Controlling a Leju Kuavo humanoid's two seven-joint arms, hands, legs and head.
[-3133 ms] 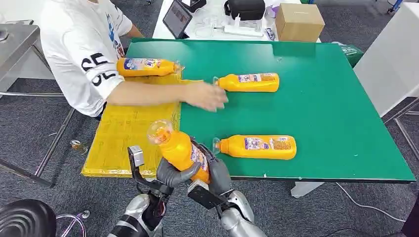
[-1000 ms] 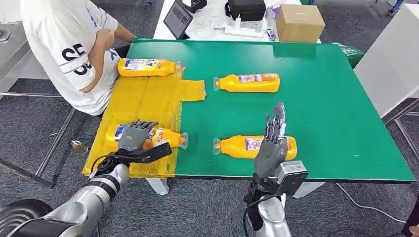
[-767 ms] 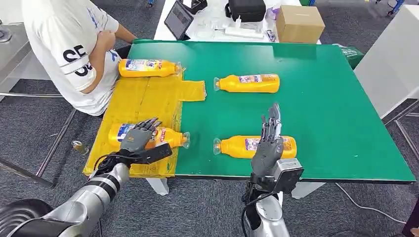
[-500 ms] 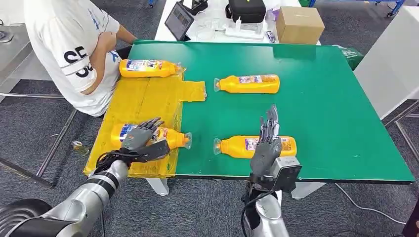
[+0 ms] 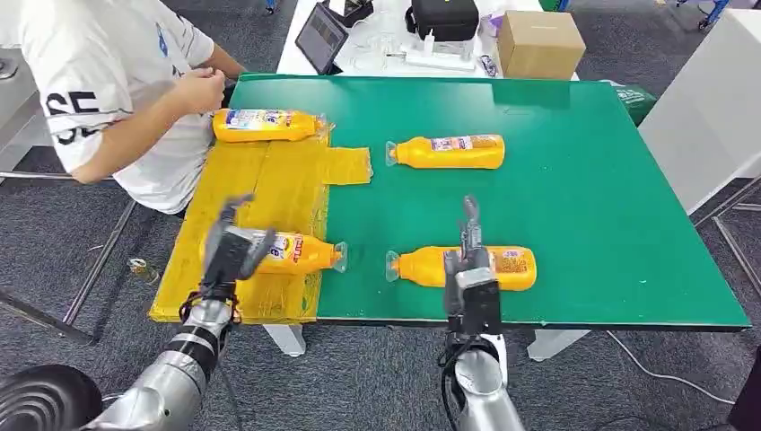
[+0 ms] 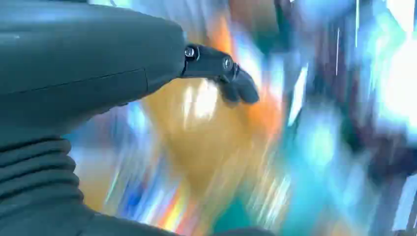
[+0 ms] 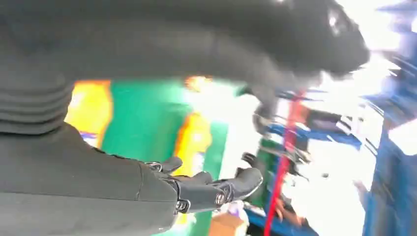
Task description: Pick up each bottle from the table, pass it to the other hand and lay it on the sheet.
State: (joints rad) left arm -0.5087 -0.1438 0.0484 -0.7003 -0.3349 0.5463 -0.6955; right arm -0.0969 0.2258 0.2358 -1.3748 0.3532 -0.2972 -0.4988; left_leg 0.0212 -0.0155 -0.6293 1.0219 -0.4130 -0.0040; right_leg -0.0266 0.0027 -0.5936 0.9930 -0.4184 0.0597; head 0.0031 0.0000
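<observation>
My left hand (image 5: pixel 229 250) is raised just over the near end of the yellow sheet (image 5: pixel 260 184), fingers apart and holding nothing; it is motion-blurred in the head view, and I see it over the base end of the bottle on the sheet (image 5: pixel 292 252), though I cannot tell whether it touches it. In the left wrist view the picture is smeared, with a dark fingertip (image 6: pixel 238 88) against an orange blur. My right hand (image 5: pixel 468 256) stands edge-on at the near rim of the green table (image 5: pixel 592 180), fingers straight and pointing away from me, empty. It is in front of the near table bottle (image 5: pixel 462 267), which lies on its side on the green surface with its clear cap toward the sheet. In the right wrist view the fingers (image 7: pixel 236 184) are stretched out with nothing in them, orange and green blurred behind.

The bottle on the sheet lies on its side, cap toward the green surface, close to the sheet's edge. Farther off, a far table bottle (image 5: pixel 447 152) lies on the green, cap toward the sheet, just beside a flap of it. At the sheet's far end another bottle (image 5: pixel 267 125) lies on its side. A person in a white shirt (image 5: pixel 108 90) sits at the table's left, hands drawn close to the chest. Beyond the green table are a tablet (image 5: pixel 320 38), a black case (image 5: pixel 444 16) and a cardboard box (image 5: pixel 541 43).
</observation>
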